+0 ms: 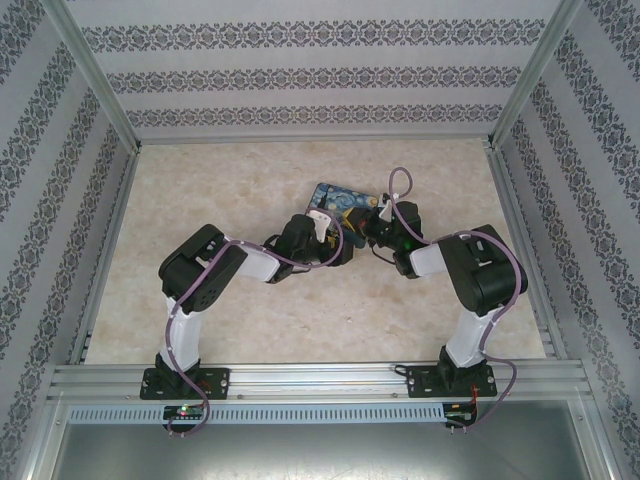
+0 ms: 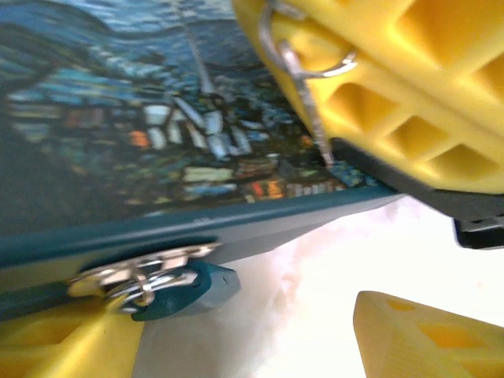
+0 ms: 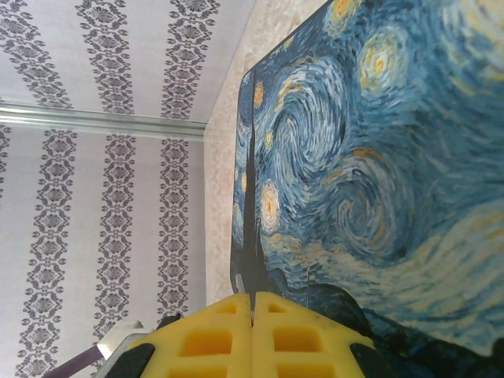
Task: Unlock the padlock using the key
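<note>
Left wrist view reveals padlock [image 2: 185, 287], key [image 2: 311, 110] clamped in right gripper [image 3: 252, 305] — left gripper [image 2: 236, 327] spread.

Readable text: none in any view.
Box [image 3: 378, 157]: swirling night-sky print with a village scene, no lettering to make out.
Padlock [image 2: 197, 287]: blue body blurred, no legible brand or number.
Key [image 2: 316, 118]: blurred, no legible stamp.
Walls [image 1: 300, 70]: repeating dark ornament bands, no words or signs.
Arm bases [image 1: 185, 380]: too small to read any label.
</note>
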Available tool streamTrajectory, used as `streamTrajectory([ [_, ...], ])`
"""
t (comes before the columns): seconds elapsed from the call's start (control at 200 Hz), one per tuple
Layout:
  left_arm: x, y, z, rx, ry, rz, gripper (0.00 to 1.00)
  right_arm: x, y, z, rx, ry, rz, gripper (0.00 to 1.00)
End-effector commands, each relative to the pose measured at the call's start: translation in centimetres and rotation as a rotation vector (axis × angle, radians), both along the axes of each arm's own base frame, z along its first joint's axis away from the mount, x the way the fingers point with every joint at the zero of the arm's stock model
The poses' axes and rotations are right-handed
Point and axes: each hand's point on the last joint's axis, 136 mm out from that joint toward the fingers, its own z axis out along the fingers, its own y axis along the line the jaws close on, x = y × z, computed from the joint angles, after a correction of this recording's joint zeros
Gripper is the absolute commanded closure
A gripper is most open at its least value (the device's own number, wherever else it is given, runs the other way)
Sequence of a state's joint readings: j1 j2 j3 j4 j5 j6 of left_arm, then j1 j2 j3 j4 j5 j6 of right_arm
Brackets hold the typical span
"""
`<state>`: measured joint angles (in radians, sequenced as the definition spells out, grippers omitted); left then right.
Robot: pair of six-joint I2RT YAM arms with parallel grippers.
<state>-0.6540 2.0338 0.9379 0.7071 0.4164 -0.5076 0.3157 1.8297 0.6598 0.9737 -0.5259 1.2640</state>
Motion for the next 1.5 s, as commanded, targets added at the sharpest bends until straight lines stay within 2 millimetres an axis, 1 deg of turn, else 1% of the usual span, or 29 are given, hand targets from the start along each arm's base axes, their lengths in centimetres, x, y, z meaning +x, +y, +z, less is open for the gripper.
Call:
streamTrajectory([
  [0.0,-0.4,-0.6,1.2,-0.135,0.028,-0.005,0.29,0.3,-0.3,-1.3,-0.005,0.039,-0.004,1.0],
  [0.135,0.2,0.0,1.4,-0.209,0.06,0.043,0.29,0.3,-0.3,-1.5,-0.007,0.043,-0.006,1.0],
  [0.37,1.0,0.5,0.9,-0.309,0.117,0.102,0.29,0.3,-0.3,-1.6,-0.004,0.045,-0.01,1.0],
  [0.62,0.9,0.7,1.3,-0.37,0.14,0.118,0.29,0.3,-0.3,-1.6,-0.003,0.045,-0.01,1.0],
  [0.844,0.5,1.0,2.8,-0.475,0.145,0.143,0.31,0.3,-0.3,-1.7,0.0,0.048,-0.011,1.0],
  [0.934,0.4,1.1,2.8,-0.497,0.151,0.16,0.32,0.3,-0.3,-1.7,0.003,0.047,-0.012,1.0],
  [1.079,0.9,1.0,2.3,-0.498,0.166,0.182,0.32,0.3,-0.3,-1.7,0.005,0.047,-0.011,1.0],
  [1.279,1.6,1.2,0.5,-0.454,0.219,0.247,0.33,0.3,-0.3,-1.7,0.007,0.049,-0.011,1.0],
  [1.494,1.5,1.4,-0.7,-0.4,0.257,0.285,0.43,0.5,-0.3,-1.7,0.01,0.049,-0.013,1.0],
])
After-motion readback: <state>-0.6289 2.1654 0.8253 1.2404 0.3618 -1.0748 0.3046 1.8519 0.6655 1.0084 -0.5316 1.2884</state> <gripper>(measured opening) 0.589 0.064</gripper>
